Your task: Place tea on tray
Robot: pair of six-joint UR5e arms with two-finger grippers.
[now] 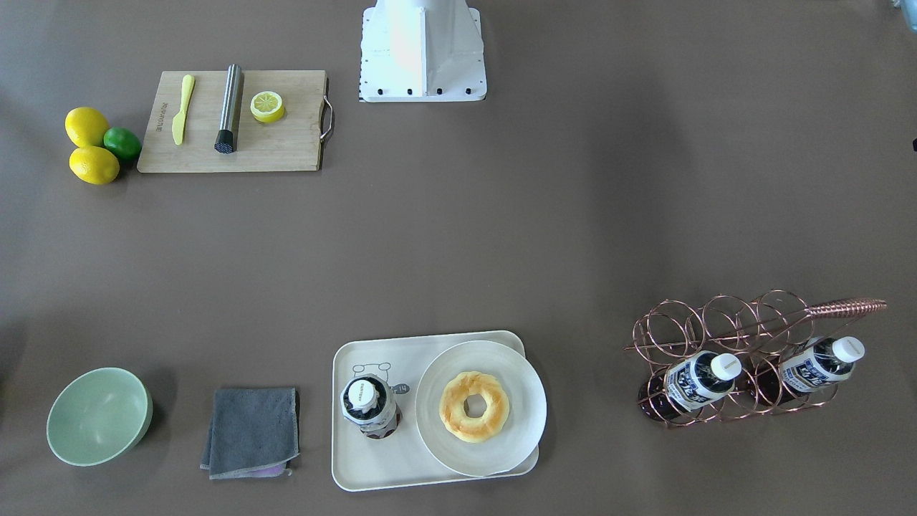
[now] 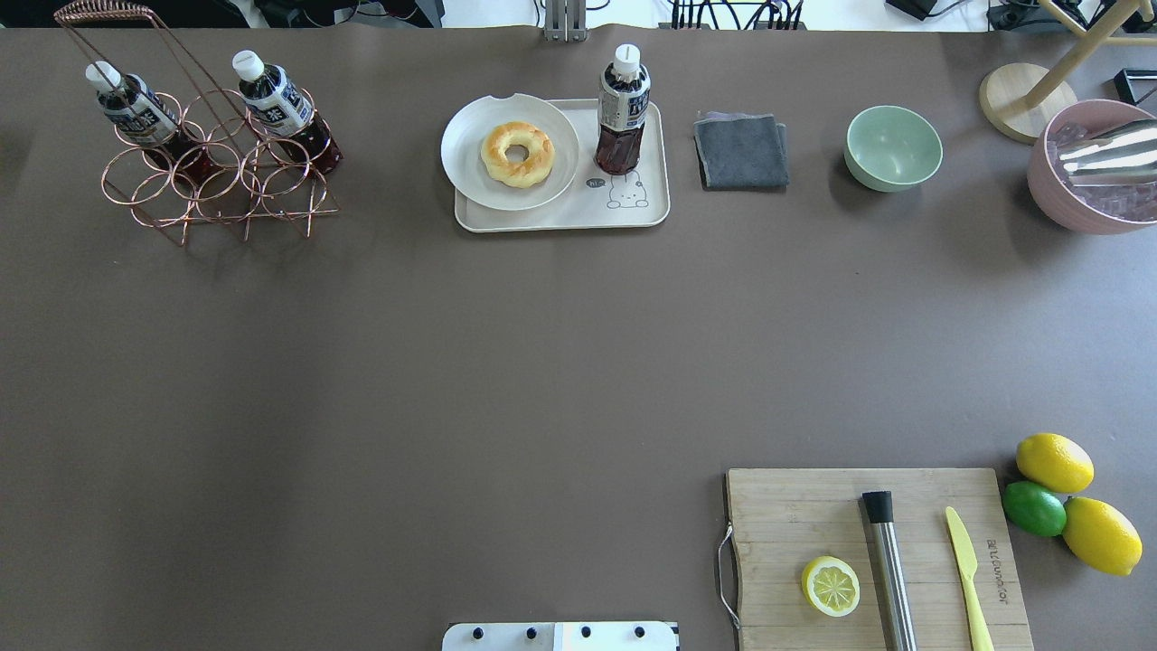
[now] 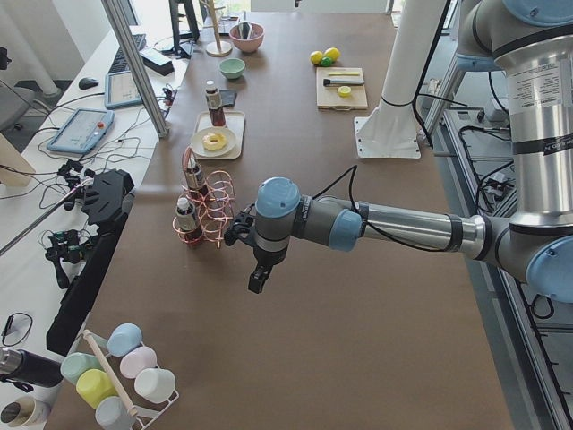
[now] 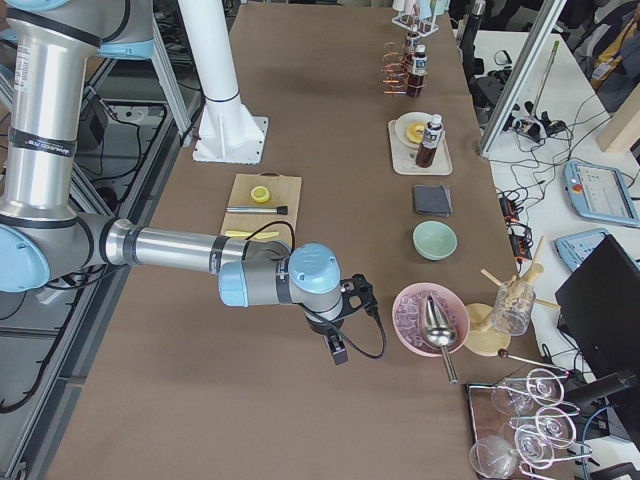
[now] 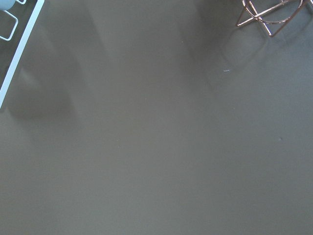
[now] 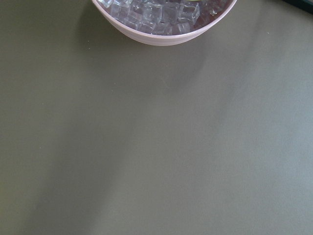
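Brown table (image 2: pixel 452 362) — we see the tea (image 2: pixel 622 113) upright on the tray (image 2: pixel 560 219), just beside the plate (image 2: pixel 465 145) holding a donut (image 2: pixel 516 154). Left gripper (image 3: pixel 258 283) and right gripper (image 4: pixel 339 352) hang above the table, well apart from the tray — we cannot tell whether either is wide or narrow.

The left gripper (image 3: pixel 256 283) and right gripper (image 4: pixel 338 352) appeared only in the side views; jaw positions could not be determined. Just ahead of the right gripper, the pink round bowl of ice cubes (image 6: pixel 166 40) was cut off by the wrist view's top edge. Near the left gripper, the copper wire bottle rack (image 5: pixel 266 22) showed one corner foot only, the remainder out of frame.
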